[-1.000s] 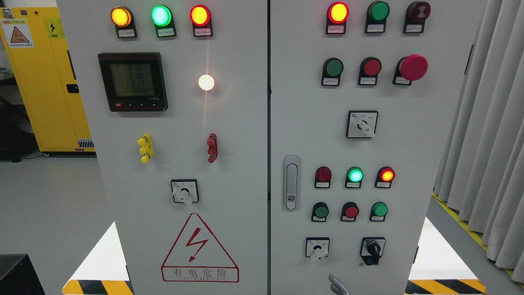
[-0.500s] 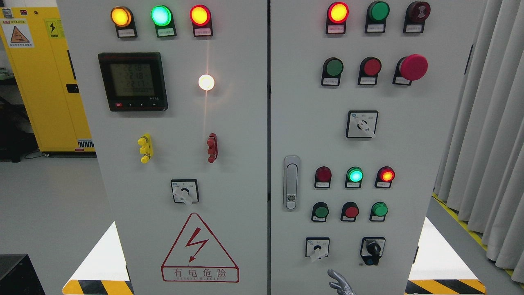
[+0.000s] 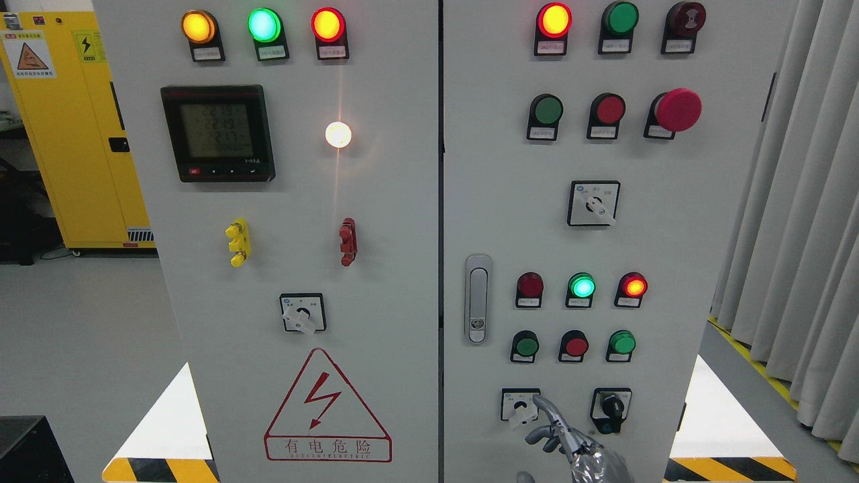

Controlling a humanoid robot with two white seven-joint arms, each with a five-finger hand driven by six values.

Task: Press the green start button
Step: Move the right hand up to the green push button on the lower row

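Nearest, at the cabinet door's bottom edge, the silver right robot hand (image 3: pixel 570 439) holds nothing, forefinger extended and the rest curled, beside the white rotary selector switch (image 3: pixel 520 406). Beyond, two round green push buttons (image 3: pixel 527 346) and a red one between them sit rigid and panel-mounted; which is start is unreadable. Probably a firm fingertip press on the cap's centre suffices.

A yellow cabinet (image 3: pixel 64 127) stood at the left on a pale grey floor (image 3: pixel 80 349), grey curtains (image 3: pixel 798 221) hung at the right, and yellow-black hazard tape (image 3: pixel 731 467) marked the floor.

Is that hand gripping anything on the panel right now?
No. The right hand holds nothing; its index finger points up beside the lower selector switch.
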